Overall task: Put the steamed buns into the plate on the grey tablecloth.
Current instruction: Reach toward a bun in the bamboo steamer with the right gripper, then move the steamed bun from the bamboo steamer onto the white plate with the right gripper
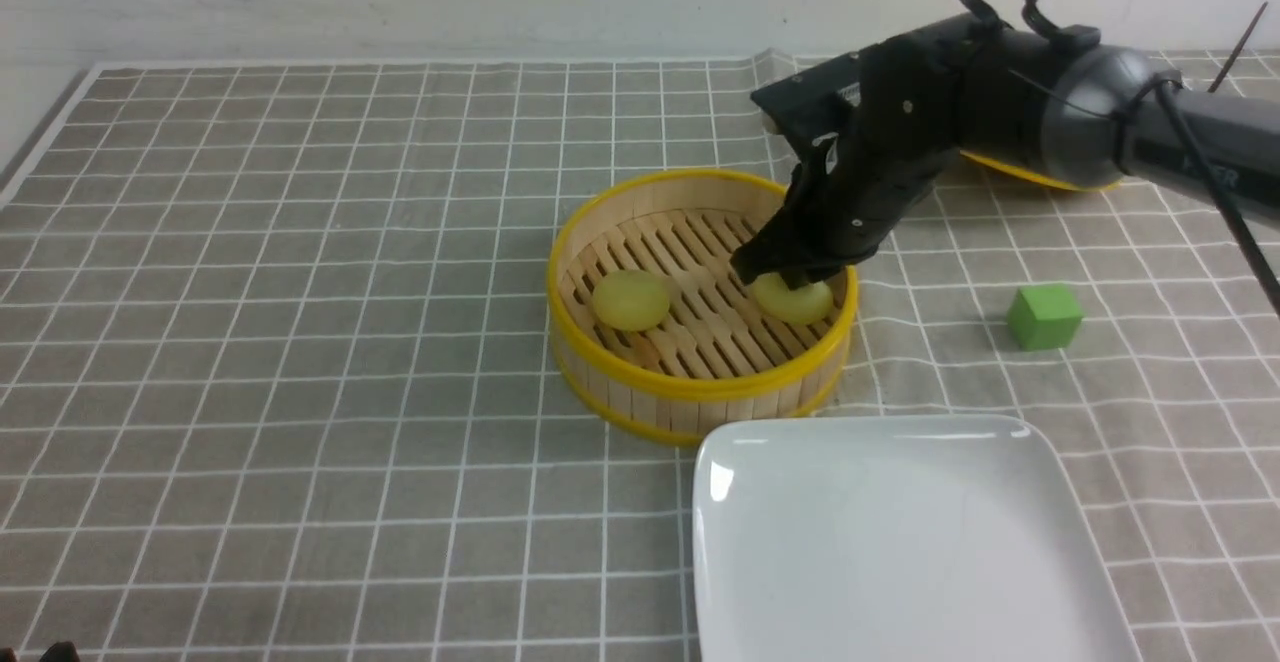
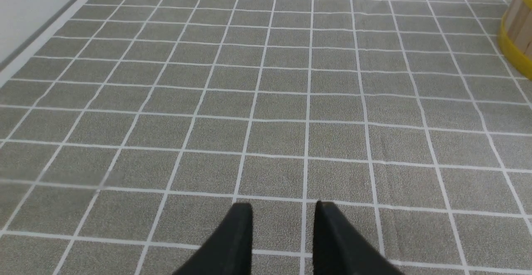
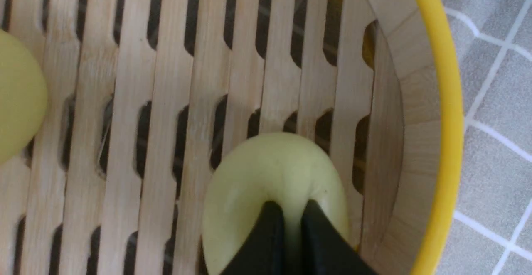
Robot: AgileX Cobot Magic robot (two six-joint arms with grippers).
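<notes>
The left fingers [image 2: 235, 246] hang low over the left part of the grey tablecloth [image 1: 300, 342]. They are released, with an open gap between the two black tips and nothing in it. The cloth with its white grid covers the table, and a few creases show at its far right.

The round bamboo steamer basket [image 1: 600, 242] with a yellow rim stands on the cloth near the middle of the table. In the left wrist view only a slice of its wall shows. Both steamed buns lie on its slatted floor, well apart. The left bun [image 1: 630, 299] sits free on the left side of the basket, touched by nothing. The right bun [image 1: 800, 302] sits on the right side, just beside the basket's inner wall.

The right fingers [image 3: 270, 241] reach down into the basket from the far right and are clenched on the right bun's top. The two tips stand almost together, dented into the soft surface, with a narrow ridge of bun pinched between them. The bun's underside appears to rest on the slats.

The white square plate [image 1: 1060, 502] lies on the cloth on the near side, right of centre. Its far left corner is just beside the basket's near wall, and its near part is cut off by the frame.

Further right, a small green cube [image 1: 1044, 316] stands alone on the cloth. At the far right, the yellow edge of a flat lid [image 1: 1010, 170] shows under the right arm.
</notes>
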